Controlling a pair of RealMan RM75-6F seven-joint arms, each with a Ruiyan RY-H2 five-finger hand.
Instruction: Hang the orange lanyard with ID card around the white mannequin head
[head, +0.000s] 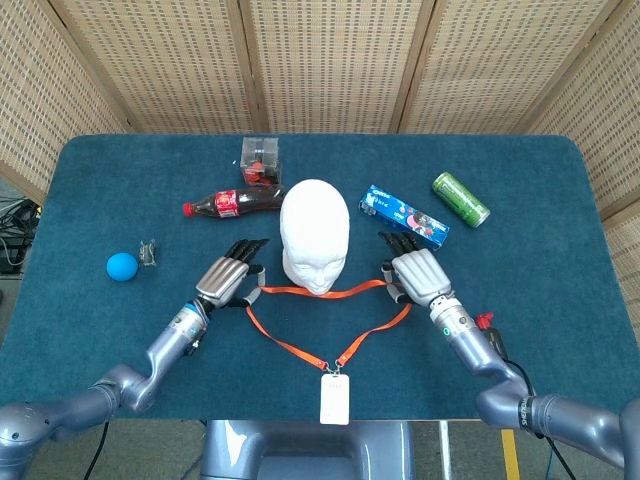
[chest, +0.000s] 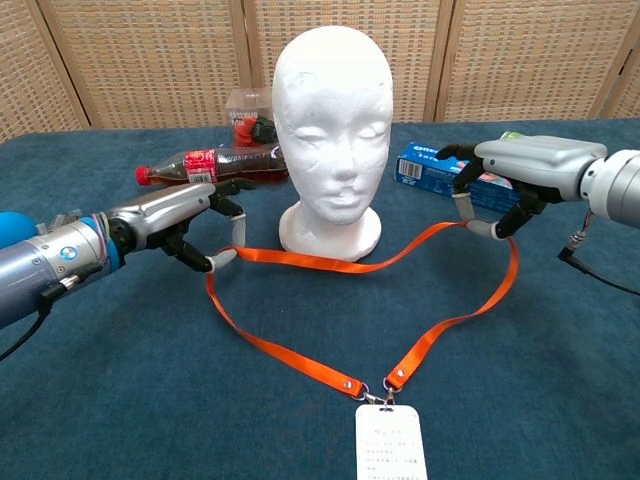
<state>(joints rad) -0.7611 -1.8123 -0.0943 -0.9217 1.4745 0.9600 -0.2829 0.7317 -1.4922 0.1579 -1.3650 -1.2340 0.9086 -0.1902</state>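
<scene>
The white mannequin head (head: 315, 234) (chest: 333, 120) stands upright at mid-table, face toward me. The orange lanyard (head: 300, 352) (chest: 330, 262) makes a loop in front of its base, and the white ID card (head: 334, 397) (chest: 390, 443) lies flat near the table's front edge. My left hand (head: 230, 275) (chest: 190, 225) pinches the loop's left corner, lifted a little off the cloth. My right hand (head: 412, 273) (chest: 505, 195) pinches the right corner, also raised. The strap between them hangs in a slack curve across the front of the head's base.
Behind the head lie a cola bottle (head: 232, 203) and a clear box (head: 260, 157). A blue carton (head: 404, 217) sits just behind my right hand, a green can (head: 461, 199) beyond it. A blue ball (head: 122, 266) and a small metal clip (head: 149, 252) sit at the left.
</scene>
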